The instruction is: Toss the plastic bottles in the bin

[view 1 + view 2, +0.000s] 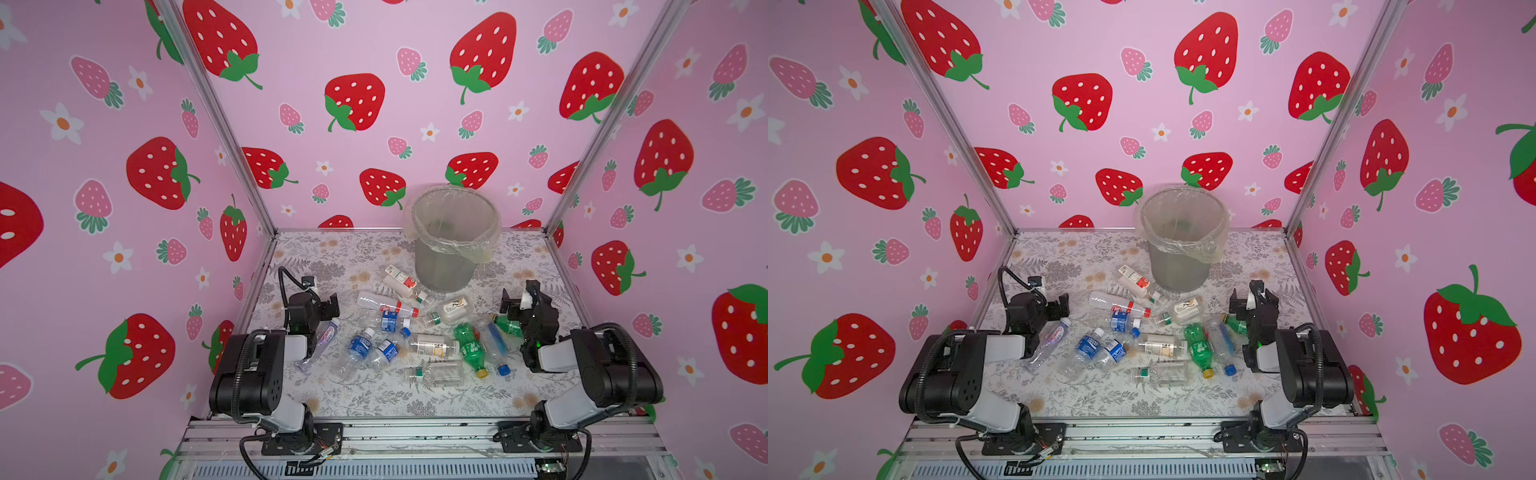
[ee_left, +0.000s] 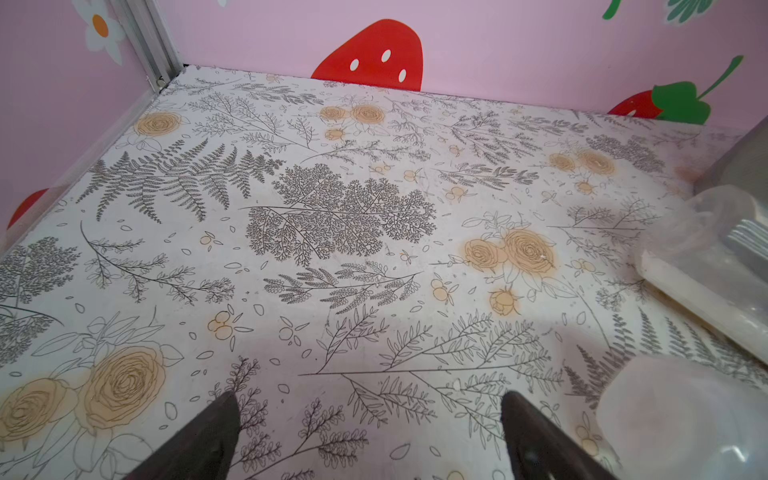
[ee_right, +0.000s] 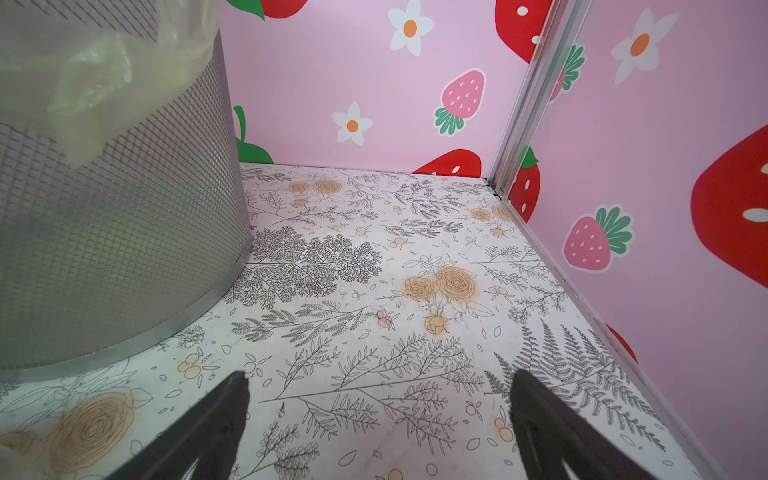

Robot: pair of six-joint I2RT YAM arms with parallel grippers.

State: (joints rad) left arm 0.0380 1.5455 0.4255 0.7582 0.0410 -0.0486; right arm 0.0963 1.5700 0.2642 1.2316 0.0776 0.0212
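Note:
Several plastic bottles lie scattered mid-table in both top views: a green one (image 1: pixel 469 347), blue-labelled ones (image 1: pixel 359 345), a red-white one (image 1: pixel 401 278) and a clear one (image 1: pixel 1052 338) beside the left arm. The grey mesh bin (image 1: pixel 451 237) (image 1: pixel 1183 237) with a clear liner stands behind them. My left gripper (image 1: pixel 322 295) (image 2: pixel 370 399) hangs open over bare table left of the pile. My right gripper (image 1: pixel 517 297) (image 3: pixel 380 378) is open over bare table right of the bin (image 3: pixel 104 228). Pale bottles (image 2: pixel 706 286) show at the edge of the left wrist view.
Pink strawberry-print walls (image 1: pixel 374 104) close in the back and both sides, with aluminium posts (image 1: pixel 224 124) at the corners. The floral table top (image 1: pixel 332 253) runs to a metal rail (image 1: pixel 415 436) at the front, where both arm bases sit.

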